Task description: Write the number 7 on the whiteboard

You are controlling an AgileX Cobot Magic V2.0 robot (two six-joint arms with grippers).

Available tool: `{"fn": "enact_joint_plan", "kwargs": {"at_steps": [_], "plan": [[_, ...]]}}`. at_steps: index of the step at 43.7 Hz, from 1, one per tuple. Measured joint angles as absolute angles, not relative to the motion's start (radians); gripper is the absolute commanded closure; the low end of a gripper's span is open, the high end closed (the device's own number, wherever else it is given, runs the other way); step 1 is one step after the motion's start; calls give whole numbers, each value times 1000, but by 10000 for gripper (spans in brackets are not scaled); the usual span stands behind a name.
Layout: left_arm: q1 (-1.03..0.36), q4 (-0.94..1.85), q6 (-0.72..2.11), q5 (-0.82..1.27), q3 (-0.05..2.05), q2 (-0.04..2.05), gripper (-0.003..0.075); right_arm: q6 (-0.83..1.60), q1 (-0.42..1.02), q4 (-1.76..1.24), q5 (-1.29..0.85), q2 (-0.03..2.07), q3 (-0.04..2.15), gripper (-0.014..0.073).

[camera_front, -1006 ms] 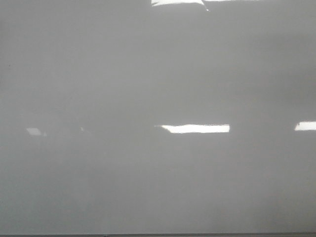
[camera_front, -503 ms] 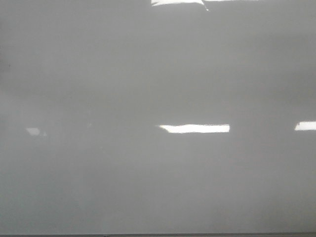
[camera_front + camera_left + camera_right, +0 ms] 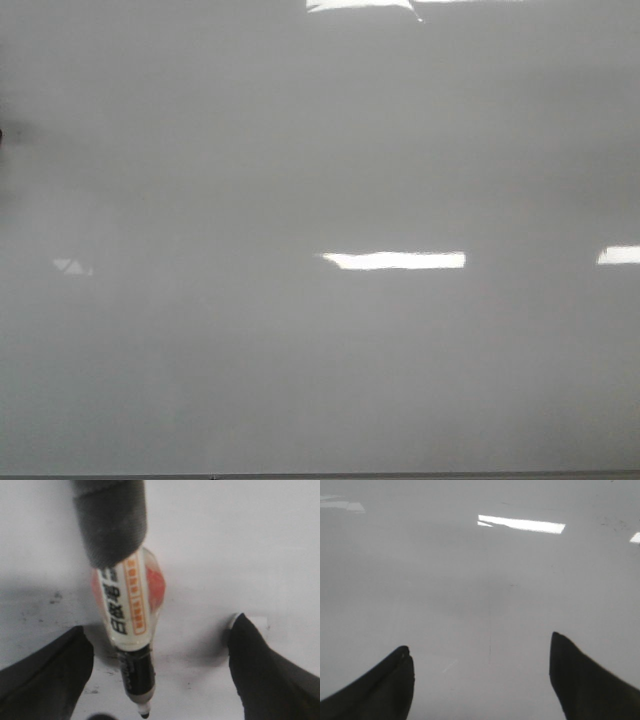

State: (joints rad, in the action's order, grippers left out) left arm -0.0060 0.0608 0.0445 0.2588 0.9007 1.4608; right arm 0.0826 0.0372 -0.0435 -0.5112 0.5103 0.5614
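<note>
The whiteboard (image 3: pixel 320 180) fills the front view, glossy pale grey with bright glare patches; no number 7 shows on it in any view. Neither gripper shows in the front view. In the left wrist view my left gripper (image 3: pixel 157 625) is open, its dark fingers wide apart over the board (image 3: pixel 240 540). A marker (image 3: pixel 127 605) with a white and orange label hangs from a grey sleeve (image 3: pixel 112 520) between the fingers, touching neither. Its black tip (image 3: pixel 145 714) points down close to the board. My right gripper (image 3: pixel 479 642) is open and empty over the board (image 3: pixel 480 580).
A thin dark bottom edge (image 3: pixel 400 477) runs along the board. A small dark spot (image 3: pixel 2 133) sits at the left border of the front view. Faint grey smudges (image 3: pixel 55 599) mark the board near the marker.
A small dark spot has appeared at the left border of the front view. The faint reflection at lower left has changed shape. No new mark is on the board.
</note>
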Motion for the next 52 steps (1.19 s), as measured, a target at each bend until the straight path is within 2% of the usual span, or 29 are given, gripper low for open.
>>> {"fn": "enact_joint_plan", "kwargs": {"at_steps": [16,27,30,41,52], "plan": [[-6,61,44,233,901,1461,568,83,37,-43,-511,510,561,13],[-6,58,44,236,902,1461,716,83,37,-43,-504,510,561,13],[-6,52,44,260,908,1457,742,83,37,-43,-495,510,561,13],[-29,41,112,513,978,1361,741,83,37,-58,-550,513,612,13],[-190,83,358,860,1114,1331,741,83,37,-71,-719,595,721,13]]}}
